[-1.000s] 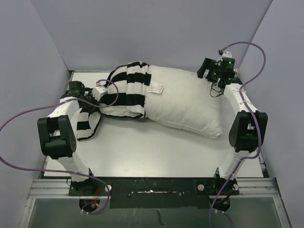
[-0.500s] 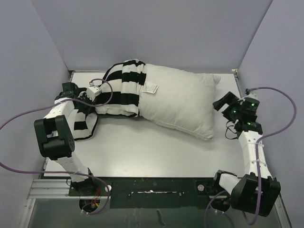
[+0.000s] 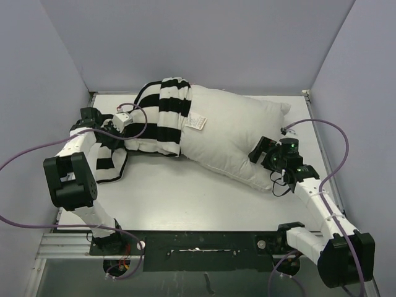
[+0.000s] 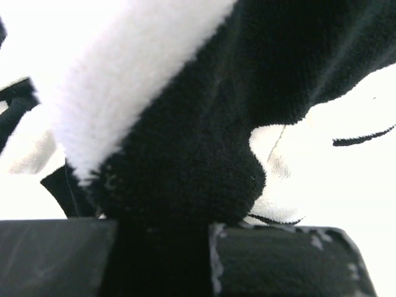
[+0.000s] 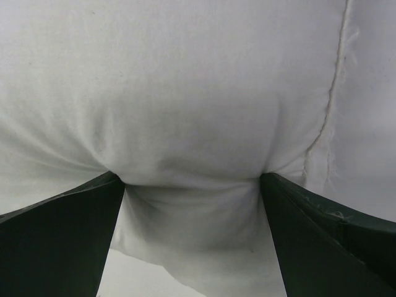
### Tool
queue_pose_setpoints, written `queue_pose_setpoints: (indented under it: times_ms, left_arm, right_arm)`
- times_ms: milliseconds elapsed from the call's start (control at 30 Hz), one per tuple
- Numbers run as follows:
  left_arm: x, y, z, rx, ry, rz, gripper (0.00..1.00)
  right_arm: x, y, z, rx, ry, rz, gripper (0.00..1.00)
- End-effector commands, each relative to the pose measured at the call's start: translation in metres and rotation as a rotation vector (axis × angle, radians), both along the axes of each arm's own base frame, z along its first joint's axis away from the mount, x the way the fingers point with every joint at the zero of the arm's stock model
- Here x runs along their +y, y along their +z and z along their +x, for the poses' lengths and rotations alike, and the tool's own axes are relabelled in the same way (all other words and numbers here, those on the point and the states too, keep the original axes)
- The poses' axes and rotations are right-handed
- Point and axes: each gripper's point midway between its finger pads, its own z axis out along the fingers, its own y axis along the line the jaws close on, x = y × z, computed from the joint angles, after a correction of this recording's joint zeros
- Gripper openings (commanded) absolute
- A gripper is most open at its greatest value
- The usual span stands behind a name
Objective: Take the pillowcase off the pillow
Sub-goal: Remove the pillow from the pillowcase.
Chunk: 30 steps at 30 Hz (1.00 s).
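Step in hand: stripping the cover, part done.

Left pincer point(image 4: 164, 232) is clamped on a bunched fold of the pillowcase point(image 3: 167, 117). The pillowcase sheathes only the pillow end nearest that pincer, and a loose tail lies on the counter point(image 3: 185, 198) beside it.

Right pincer point(image 5: 190, 180) stands wide, with the pillow point(image 3: 235, 136) bulging between its fingers and touching both. It has no firm grip yet.

Judgement: the right pincer should close to anchor the pillow, then the left should draw the cover away from it.
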Motion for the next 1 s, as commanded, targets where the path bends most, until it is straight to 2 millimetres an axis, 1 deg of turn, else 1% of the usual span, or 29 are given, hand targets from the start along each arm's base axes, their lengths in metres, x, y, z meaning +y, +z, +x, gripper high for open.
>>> queue_pose_setpoints:
  times_ms: [0, 67, 200, 300, 400, 433, 533, 600, 633, 733, 767, 833, 867, 967]
  left_arm:
    - [-0.005, 0.036, 0.000, -0.101, -0.050, 0.011, 0.00]
    - [-0.002, 0.034, 0.001, -0.098, -0.048, 0.021, 0.00]
    - [0.003, 0.033, 0.006, -0.097, -0.039, 0.033, 0.00]
    - [0.008, 0.035, 0.009, -0.101, -0.028, 0.034, 0.00]
    - [0.009, 0.035, 0.011, -0.100, -0.026, 0.033, 0.00]
    - [0.010, 0.036, 0.012, -0.100, -0.024, 0.034, 0.00]
    - [0.010, 0.037, 0.013, -0.101, -0.021, 0.034, 0.00]
    - [0.011, 0.038, 0.014, -0.103, -0.018, 0.032, 0.00]
    - [0.011, 0.039, 0.014, -0.103, -0.017, 0.030, 0.00]
    - [0.011, 0.039, 0.014, -0.098, -0.015, 0.024, 0.00]
    - [0.010, 0.038, 0.013, -0.094, -0.015, 0.021, 0.00]
    - [0.009, 0.038, 0.013, -0.090, -0.012, 0.014, 0.00]
    - [0.008, 0.038, 0.013, -0.088, -0.014, 0.009, 0.00]
    - [0.004, 0.036, 0.012, -0.078, -0.021, 0.002, 0.00]
  right_arm:
    - [-0.037, -0.001, -0.014, 0.058, -0.143, -0.172, 0.98]
    - [-0.041, 0.001, -0.023, 0.067, -0.161, -0.181, 0.98]
    - [-0.043, -0.002, -0.043, 0.105, -0.162, -0.175, 0.98]
    - [-0.044, 0.001, -0.057, 0.106, -0.170, -0.165, 0.98]
    - [-0.037, 0.004, -0.063, 0.079, -0.147, -0.118, 0.98]
    - [-0.028, 0.002, -0.063, 0.079, -0.112, -0.083, 0.98]
    - [-0.009, -0.019, -0.059, 0.112, -0.044, 0.005, 0.98]
    - [0.011, -0.029, -0.050, 0.098, 0.037, 0.084, 0.98]
    - [0.021, -0.029, -0.042, 0.066, 0.080, 0.132, 0.98]
    - [0.051, -0.022, -0.024, -0.054, 0.225, 0.248, 0.98]
    - [0.063, -0.021, -0.022, -0.082, 0.294, 0.288, 0.98]
    - [0.079, -0.011, -0.016, -0.133, 0.382, 0.349, 0.98]
    - [0.086, -0.002, -0.014, -0.176, 0.431, 0.375, 0.98]
    - [0.093, 0.011, -0.004, -0.251, 0.472, 0.400, 0.98]
